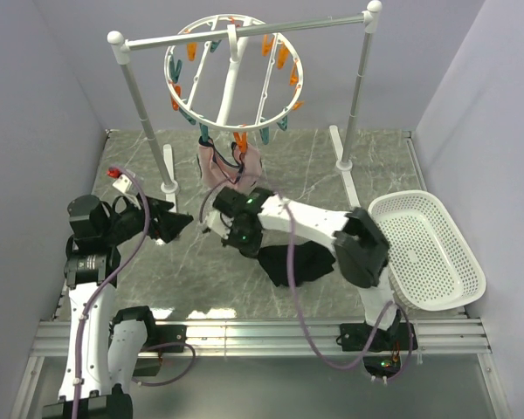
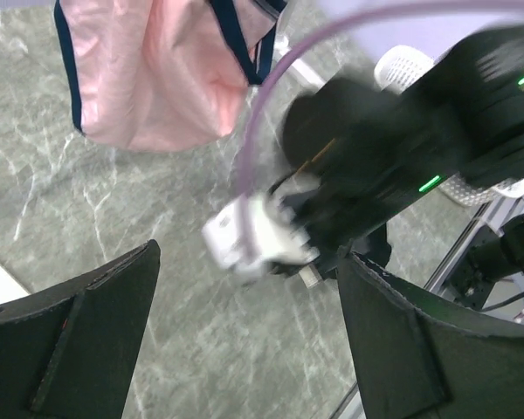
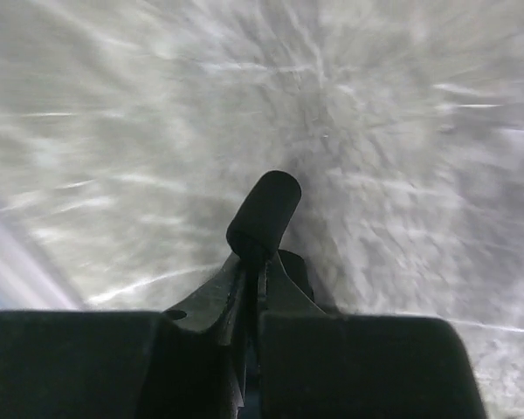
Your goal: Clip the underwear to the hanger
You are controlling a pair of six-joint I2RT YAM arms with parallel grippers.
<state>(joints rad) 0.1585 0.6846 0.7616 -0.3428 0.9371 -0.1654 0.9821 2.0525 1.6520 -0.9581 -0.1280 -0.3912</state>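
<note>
The hanger (image 1: 234, 74), a white ring with orange and teal pegs, hangs from the rail at the back. The black underwear (image 1: 310, 260) lies crumpled on the marble table under my right forearm. My right gripper (image 1: 230, 234) is low over the table just left of it. In the right wrist view its jaws (image 3: 260, 253) are pressed together, a short dark rounded stub pokes out past the tips, and only blurred marble surrounds it. My left gripper (image 1: 185, 223) hovers to the left, pointing at the right one. Its fingers (image 2: 249, 340) stand wide open with nothing between them.
A pink garment (image 1: 217, 166) hangs clipped under the ring, also in the left wrist view (image 2: 148, 78). The white rail stand (image 1: 140, 105) spans the back. A white mesh basket (image 1: 458, 262) sits at the right edge. My right wrist (image 2: 393, 148) fills the left wrist view's upper right.
</note>
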